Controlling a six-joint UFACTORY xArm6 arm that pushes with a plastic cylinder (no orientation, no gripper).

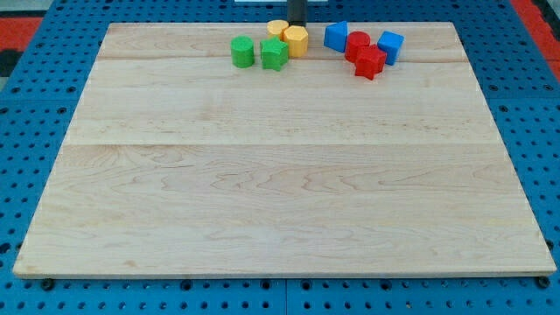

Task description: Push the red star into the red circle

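The red star [369, 63] lies near the board's top edge, right of centre. The red circle [357, 42] sits just above and left of it, touching it. My tip [296, 22] is at the view's top, right behind the yellow blocks and well to the left of the red star. Only the short lower part of the dark rod shows.
A blue block [336, 36] stands left of the red circle and a blue cube [390, 45] to its right. Two yellow blocks [296, 40] [278, 29], a green star [274, 54] and a green circle [242, 52] cluster on the left. The wooden board [280, 192] rests on a blue pegboard.
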